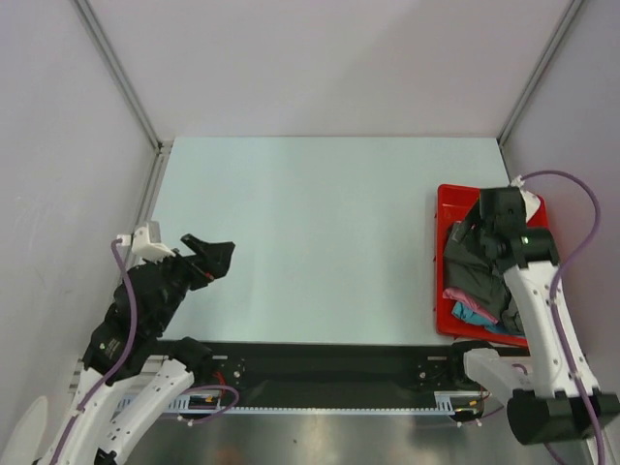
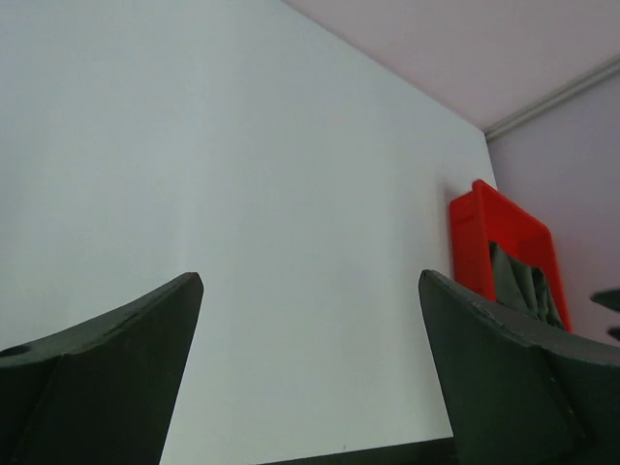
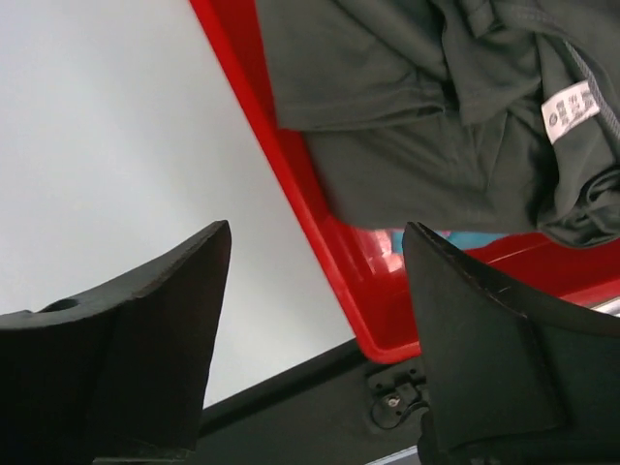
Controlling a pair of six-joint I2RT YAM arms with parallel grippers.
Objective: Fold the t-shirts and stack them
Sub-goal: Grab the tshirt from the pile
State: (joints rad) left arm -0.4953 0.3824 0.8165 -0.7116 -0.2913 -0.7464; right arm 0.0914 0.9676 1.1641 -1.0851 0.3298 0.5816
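The charcoal-grey t-shirt (image 1: 477, 262) lies crumpled on top of a pile in the red tray (image 1: 442, 208) at the right. A pink t-shirt (image 1: 453, 294) and a turquoise t-shirt (image 1: 475, 312) peek out under its near edge. My right gripper (image 1: 494, 228) hovers over the tray, open and empty. In the right wrist view its open gripper (image 3: 315, 281) is above the tray's left rim (image 3: 320, 228), with the charcoal shirt (image 3: 417, 116) beyond. My left gripper (image 1: 218, 254) is open and empty above the table's left side. Its wrist view shows the open gripper (image 2: 310, 291) and the far tray (image 2: 480, 232).
The pale table (image 1: 310, 232) is enclosed by white walls with metal posts at the back corners. A black strip (image 1: 320, 363) runs along the near edge between the arm bases. A purple cable (image 1: 572, 194) loops off the right arm beside the tray.
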